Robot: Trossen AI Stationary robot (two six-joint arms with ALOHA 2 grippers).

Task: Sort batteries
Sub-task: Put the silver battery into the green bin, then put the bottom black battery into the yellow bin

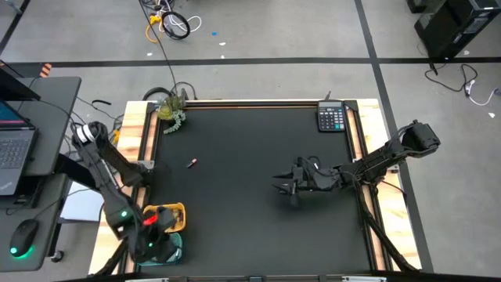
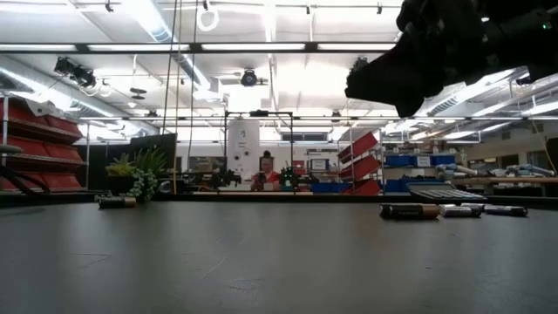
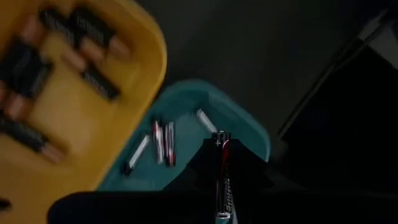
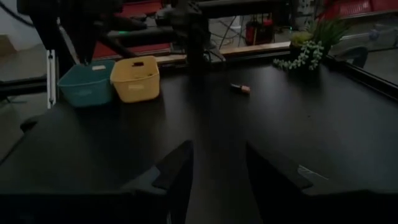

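1. The left hand [image 3: 222, 186] hangs over the two baskets at about 7 o'clock on the desk [image 1: 250, 219], its fingers clamped on a black-and-red battery [image 3: 222, 177] that points out past the fingertips, above the teal basket [image 3: 249, 124].
2. The teal basket already holds a few pale batteries [image 3: 160, 142]; the yellow basket [image 3: 134, 62] touching it holds dark ones with copper ends [image 3: 93, 31].
3. One dark, copper-tipped battery [image 1: 191, 163] lies alone on the mat toward 10 o'clock from centre, with a small plant [image 1: 171, 110] at 11 o'clock. The low view shows three more batteries [image 2: 453, 210] lying in a row on the mat.
4. The right hand [image 4: 217, 168] hovers just right of centre, toward 3 o'clock, fingers apart and holding nothing. A calculator [image 1: 331, 117] sits at 1 o'clock.
5. Handling, as a judgement: each battery is rigid, light and smooth, so it will likely roll when nudged and may slip from a loose pinch.
6. Best hold is probably across the middle of the barrel, fingers square to its length.
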